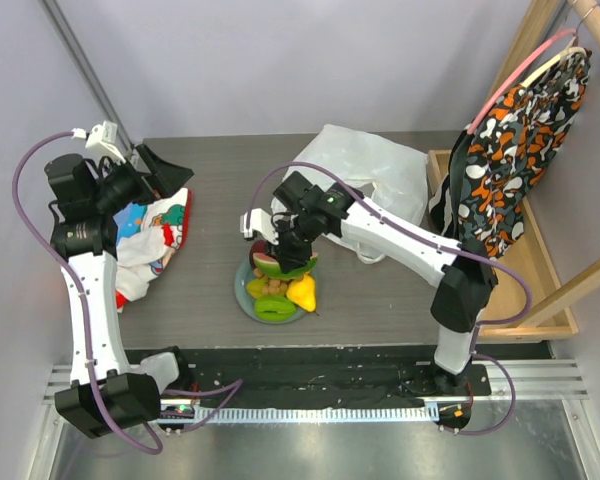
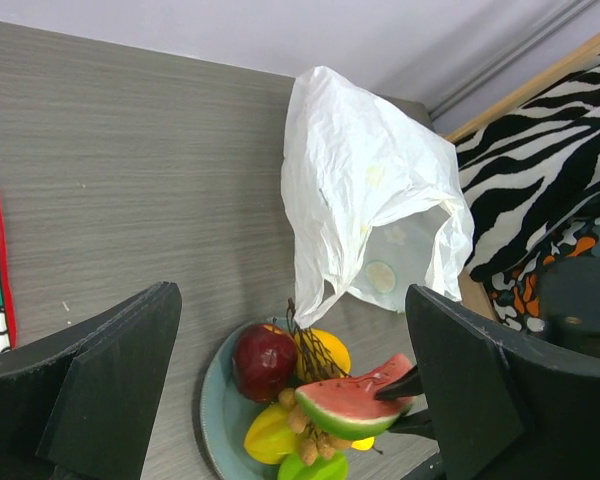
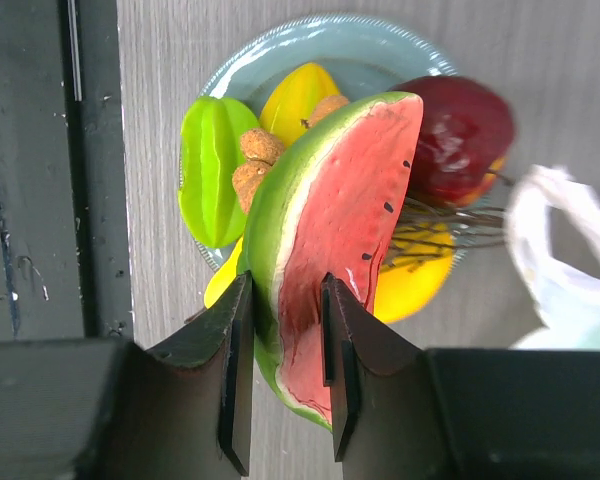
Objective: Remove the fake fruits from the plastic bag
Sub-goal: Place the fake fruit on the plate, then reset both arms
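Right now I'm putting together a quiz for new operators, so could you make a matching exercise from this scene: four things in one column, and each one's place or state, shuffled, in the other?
Things:
1. watermelon slice
2. dark red apple
3. plastic bag
4. left gripper

Place or state:
A. open, holding nothing
B. lying on the plate
C. heaped on the table beyond the plate
D. held in the right gripper

Pairs: 1-D, 2-B, 3-C, 4-A

Pale lilac walls (image 1: 280,60), grey wood-grain table (image 1: 230,180); wooden frame (image 1: 530,331), perhaps a tray, at right.
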Available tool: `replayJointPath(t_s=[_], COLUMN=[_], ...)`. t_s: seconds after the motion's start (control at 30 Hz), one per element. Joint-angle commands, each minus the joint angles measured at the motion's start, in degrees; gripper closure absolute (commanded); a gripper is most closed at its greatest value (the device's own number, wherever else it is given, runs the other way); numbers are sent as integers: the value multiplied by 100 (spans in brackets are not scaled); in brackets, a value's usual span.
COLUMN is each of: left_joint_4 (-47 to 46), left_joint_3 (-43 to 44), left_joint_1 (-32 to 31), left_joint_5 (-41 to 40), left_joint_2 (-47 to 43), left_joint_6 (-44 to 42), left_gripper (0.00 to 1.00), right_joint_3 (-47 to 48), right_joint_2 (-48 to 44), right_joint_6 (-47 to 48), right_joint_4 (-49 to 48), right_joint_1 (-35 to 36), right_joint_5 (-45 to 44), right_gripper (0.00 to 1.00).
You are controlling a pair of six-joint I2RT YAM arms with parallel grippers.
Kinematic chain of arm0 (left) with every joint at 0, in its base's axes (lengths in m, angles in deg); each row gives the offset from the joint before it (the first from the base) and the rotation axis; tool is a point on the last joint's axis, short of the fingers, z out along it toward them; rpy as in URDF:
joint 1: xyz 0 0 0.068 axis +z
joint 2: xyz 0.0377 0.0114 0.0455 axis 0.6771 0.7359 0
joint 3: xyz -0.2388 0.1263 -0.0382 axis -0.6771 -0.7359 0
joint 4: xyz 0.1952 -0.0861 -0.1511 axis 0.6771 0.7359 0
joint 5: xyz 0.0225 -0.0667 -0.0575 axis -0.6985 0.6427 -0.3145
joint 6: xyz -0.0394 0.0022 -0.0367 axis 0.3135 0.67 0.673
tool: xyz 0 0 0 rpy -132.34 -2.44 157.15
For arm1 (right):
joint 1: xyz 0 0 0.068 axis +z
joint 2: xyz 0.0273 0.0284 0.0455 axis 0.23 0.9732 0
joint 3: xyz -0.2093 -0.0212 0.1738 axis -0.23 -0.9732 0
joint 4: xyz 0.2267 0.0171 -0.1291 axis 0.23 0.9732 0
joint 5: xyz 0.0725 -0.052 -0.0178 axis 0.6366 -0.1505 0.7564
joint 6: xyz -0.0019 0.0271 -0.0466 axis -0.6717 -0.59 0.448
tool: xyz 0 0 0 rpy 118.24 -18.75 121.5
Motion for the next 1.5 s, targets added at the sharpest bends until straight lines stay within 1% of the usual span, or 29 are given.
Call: replayJointPath(t_s=[0.0,0.1,0.17,0.2,0.23,0.27,0.3,0.33,0.37,0.4,0.5,0.63,0.87,0.93,1.0,1.07,1.1,1.13,1.17,1.23,1.27,1.3,1.33,1.37,1.4,1.43,1.47], left_joint_4=[-258,-249,-249,-266,-275,-284,-293,-302,-302,-319,-389,-504,-601,-601,-609,-636,-644,-653,-671,-680,-671,-671,-671,-671,-671,-662,-619], left_joint_3=[244,191,165,121,104,95,60,42,24,16,-20,-64,-64,-64,-81,-90,-90,-90,-90,-81,-90,-90,-99,-107,-99,-99,-64], left_joint_1=[34,34,34,34,34,34,34,34,34,34,34,34,25,25,25,17,25,25,25,34,25,25,25,17,25,25,25], left_joint_5=[176,185,193,193,202,193,211,246,264,290,334,404,492,518,527,510,510,510,510,527,536,545,545,545,545,545,554], left_joint_2=[28,63,63,45,45,28,19,10,1,-16,-8,10,45,36,45,54,63,80,89,98,107,124,133,142,168,177,194], left_joint_6=[36,45,45,54,54,54,54,63,63,71,98,185,256,247,239,238,265,256,256,247,247,256,247,256,247,239,204], left_gripper=[0,0,0,0,0,0,0,0,0,0,0,0,0,0,0,0,0,0,0,0,0,0,0,0,0,0,0], right_joint_3=[163,128,128,93,67,49,49,58,66,110,180,339,822,998,946,736,473,323,173,-266,-415,-678,-741,-742,-620,-480,-9], right_joint_2=[146,225,260,269,269,260,234,225,199,164,93,-3,-56,-83,-152,-258,-363,-434,-486,-522,-505,-461,-304,-155,-5,170,659], right_joint_6=[-95,-183,-209,-244,-280,-323,-350,-368,-403,-473,-657,-868,-1351,-1370,-1282,-1194,-1124,-1054,-992,-607,-466,-334,-176,-105,-95,-191,-227], right_joint_4=[-62,-176,-185,-229,-264,-299,-309,-309,-309,-317,-344,-344,-282,-116,112,209,271,306,333,561,622,667,658,562,440,264,-24], right_joint_1=[-73,-82,-91,-99,-108,-108,-117,-134,-143,-152,-187,-266,-415,-547,-696,-1021,-1135,-1432,-1566,-1856,-2127,-2243,-2357,-2628,-2735,-2823,-2920], right_joint_5=[571,572,546,502,458,388,370,369,343,334,151,132,106,71,-26,-87,-96,-131,-175,-430,-543,-875,-974,-1027,-1098,-1403,-1571], right_gripper=[99,98,89,82,68,62,53,42,38,36,32,29,26,26,26,26,27,27,28,31,33,35,36,37,39,40,40])
